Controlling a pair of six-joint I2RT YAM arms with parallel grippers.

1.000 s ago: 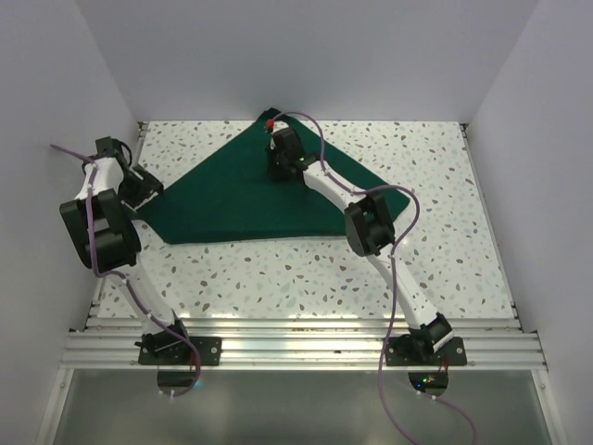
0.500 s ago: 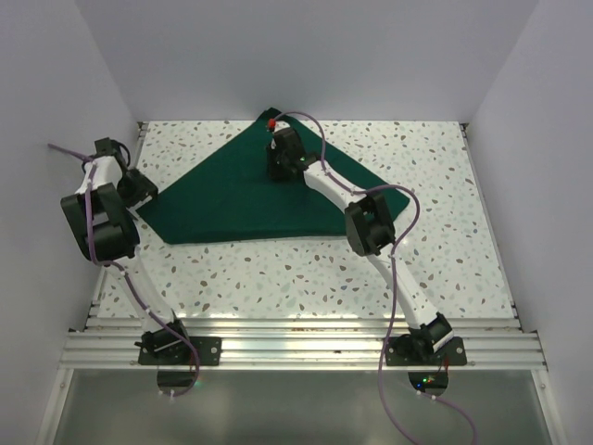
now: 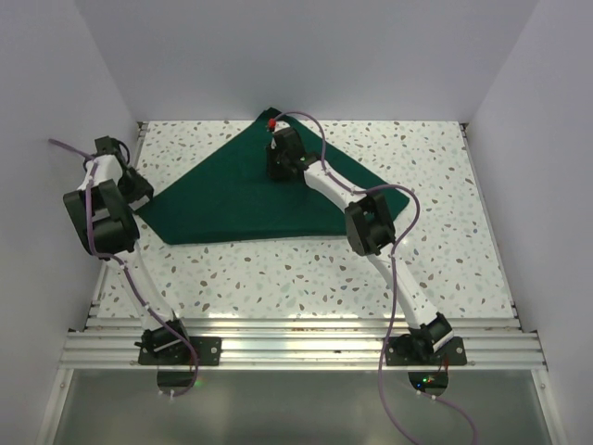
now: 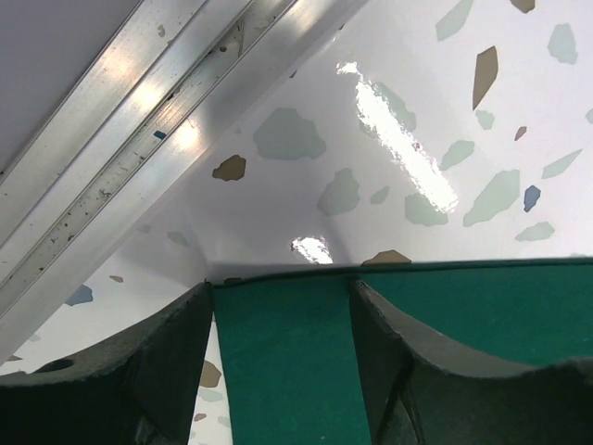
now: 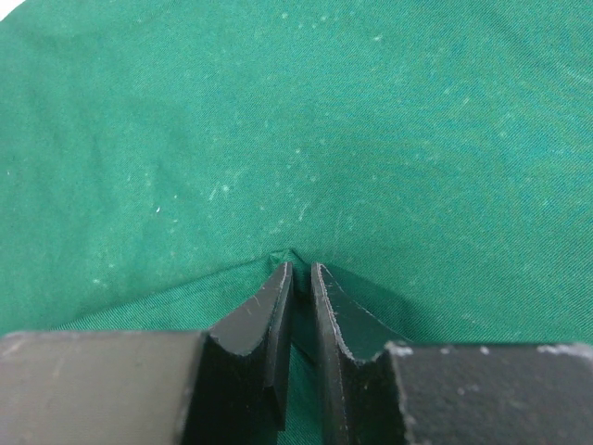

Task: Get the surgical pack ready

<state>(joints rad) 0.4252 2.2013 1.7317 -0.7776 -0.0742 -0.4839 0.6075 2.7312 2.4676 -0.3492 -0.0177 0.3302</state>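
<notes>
Drape [image 4: 306,371] corner grab, nine o'clock
Right jaws pinch it at twelve; I'd push the spread left jaws deeper before clamping.

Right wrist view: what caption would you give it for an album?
Right gripper pinching a small fold of the green drape.

No words, numbers or signs can be read. The green cloth [image 5: 278,139] ahead of the right pincer [image 5: 301,273] is plain.

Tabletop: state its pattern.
Tabletop: white with scattered grey-green, brown and blue flecks, terrazzo-style. Left wrist view shows it best.
</notes>
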